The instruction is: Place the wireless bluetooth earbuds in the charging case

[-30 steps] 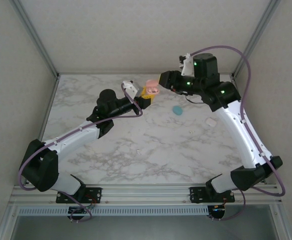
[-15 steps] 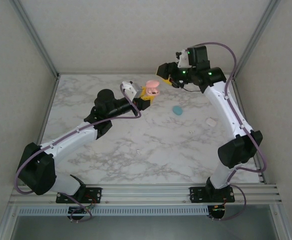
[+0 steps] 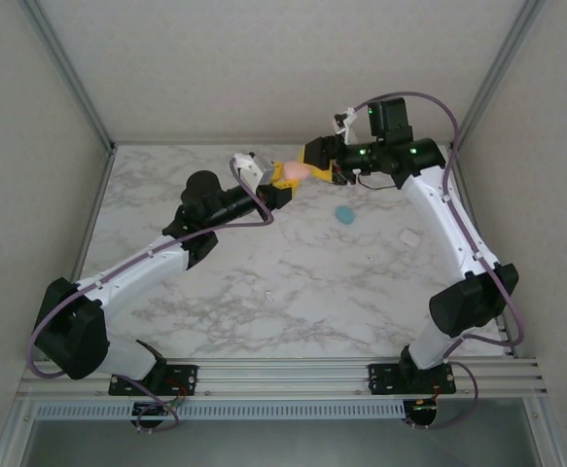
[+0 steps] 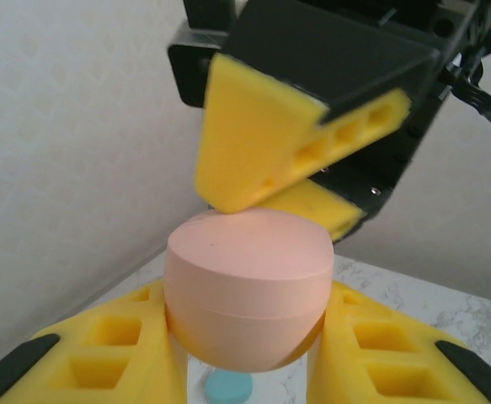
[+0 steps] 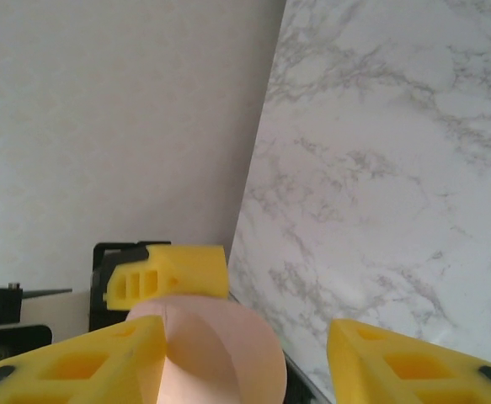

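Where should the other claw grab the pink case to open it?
Probably by the lid, above the seam, coming from the top. The left gripper clamps the pink charging case by its lower half from both sides, so just the flat-topped upper half sticks out.

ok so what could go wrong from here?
1. The left gripper holds the case by its lower half, off the table. A finger of the right gripper rests on the lid's edge and could tip the case or pop it out.
2. The case looks shut while the teal piece lies on the table, so an earbud may get left out.
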Controlling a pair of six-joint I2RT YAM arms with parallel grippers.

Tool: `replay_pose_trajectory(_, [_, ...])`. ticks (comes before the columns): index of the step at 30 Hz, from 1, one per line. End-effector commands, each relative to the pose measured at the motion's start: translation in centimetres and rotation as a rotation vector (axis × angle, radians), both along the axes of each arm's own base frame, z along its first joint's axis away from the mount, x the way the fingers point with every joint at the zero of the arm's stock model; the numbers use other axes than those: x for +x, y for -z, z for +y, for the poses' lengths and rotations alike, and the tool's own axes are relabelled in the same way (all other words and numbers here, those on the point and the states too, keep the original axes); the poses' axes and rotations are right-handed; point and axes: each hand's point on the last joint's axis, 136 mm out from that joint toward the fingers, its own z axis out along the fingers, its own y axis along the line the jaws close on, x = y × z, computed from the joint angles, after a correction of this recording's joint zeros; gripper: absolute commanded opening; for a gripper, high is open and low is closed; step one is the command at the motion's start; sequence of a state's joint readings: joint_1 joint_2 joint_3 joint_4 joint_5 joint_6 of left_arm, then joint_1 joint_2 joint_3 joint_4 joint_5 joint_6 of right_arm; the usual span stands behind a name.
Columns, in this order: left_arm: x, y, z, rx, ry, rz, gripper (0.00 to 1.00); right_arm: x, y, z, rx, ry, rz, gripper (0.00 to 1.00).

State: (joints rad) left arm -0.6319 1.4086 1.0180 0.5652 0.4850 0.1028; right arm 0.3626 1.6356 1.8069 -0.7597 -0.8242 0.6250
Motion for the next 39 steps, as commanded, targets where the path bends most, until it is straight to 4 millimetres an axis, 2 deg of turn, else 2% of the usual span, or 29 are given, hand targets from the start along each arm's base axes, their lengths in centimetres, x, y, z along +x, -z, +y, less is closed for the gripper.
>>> replay_pose_trajectory(1, [-0.3,-2.8,-0.4,-0.065,0.018,-0.049,0.18,-0.6,-1.7,-0.5,0.105,-0.018,-0.003,0.55])
replay_pose_trajectory(8, [-0.4,-3.4,-0.6,-0.091,0.038,-0.053,0.19,-1.4,-2.3,0.3,0.253,-0.100,0.098,0.55])
replay_pose_trajectory(22, [-0.3,-3.3,-1.3,-0.080,0.073,-0.049,0.19,-1.2,-1.6,0.9,0.312,-0.137,0.177,0.43])
replay_pose_trajectory(27, [-0.1,-3.0,-1.4,-0.072,0.066,-0.045,0.20,-1.1,-1.3,1.0,0.333,-0.144,0.198,0.42])
replay_pose_trajectory(32, [0.4,-2.5,-1.3,-0.053,0.041,-0.033,0.22,-1.2,-1.4,0.9,0.333,-0.143,0.186,0.25])
replay_pose_trajectory(35, [0.9,-2.0,-1.1,-0.035,0.011,-0.023,0.26,-0.9,-1.0,0.8,0.314,-0.107,0.168,0.19])
replay_pose_trajectory(39, [1.0,-1.1,-1.1,0.004,0.003,-0.004,0.39,-0.1,-0.7,0.5,0.304,-0.049,0.145,0.14])
